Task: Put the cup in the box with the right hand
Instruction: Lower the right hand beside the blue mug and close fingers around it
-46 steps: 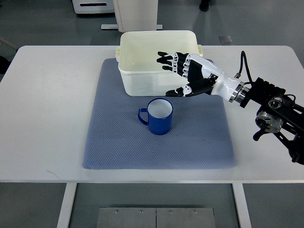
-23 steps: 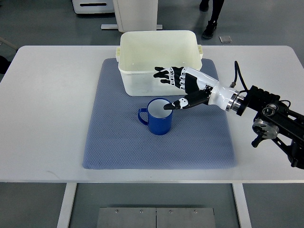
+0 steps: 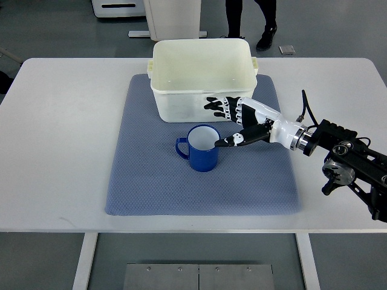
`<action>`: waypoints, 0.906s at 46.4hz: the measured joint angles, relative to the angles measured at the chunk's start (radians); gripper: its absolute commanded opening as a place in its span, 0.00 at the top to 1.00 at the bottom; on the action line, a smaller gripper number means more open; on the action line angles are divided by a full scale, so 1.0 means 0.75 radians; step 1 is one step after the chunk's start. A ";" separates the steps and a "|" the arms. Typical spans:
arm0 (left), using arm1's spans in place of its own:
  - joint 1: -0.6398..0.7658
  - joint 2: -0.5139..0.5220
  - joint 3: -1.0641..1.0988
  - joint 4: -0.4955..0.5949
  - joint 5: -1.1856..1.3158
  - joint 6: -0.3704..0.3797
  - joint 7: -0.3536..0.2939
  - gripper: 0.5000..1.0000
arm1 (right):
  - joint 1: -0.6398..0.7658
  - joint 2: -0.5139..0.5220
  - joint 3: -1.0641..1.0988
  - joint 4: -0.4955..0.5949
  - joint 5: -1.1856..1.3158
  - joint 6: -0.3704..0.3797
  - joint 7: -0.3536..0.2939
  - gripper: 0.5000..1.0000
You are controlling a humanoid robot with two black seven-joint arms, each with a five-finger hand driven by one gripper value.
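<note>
One hand (image 3: 233, 121) (spread) beside cup (image 3: 203, 148).

White table (image 3: 60, 121), blue mat (image 3: 151, 187) lying flat on it

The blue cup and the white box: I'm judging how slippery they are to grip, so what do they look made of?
The blue cup looks like glossy enamelled metal or plastic, with a white lining and thin rim; which one is unclear. The white box looks like translucent, slightly matte plastic, its walls milky. The mat looks like woven, textured fabric.
</note>
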 measured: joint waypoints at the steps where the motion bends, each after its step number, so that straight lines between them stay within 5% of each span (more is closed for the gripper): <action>1: 0.000 0.000 0.000 0.000 0.000 0.000 0.000 0.00 | -0.005 0.000 -0.007 -0.001 0.000 -0.008 0.000 0.00; 42: 0.000 0.000 0.000 0.000 0.000 0.000 0.000 0.00 | -0.041 0.075 -0.043 -0.001 0.000 -0.147 -0.070 0.01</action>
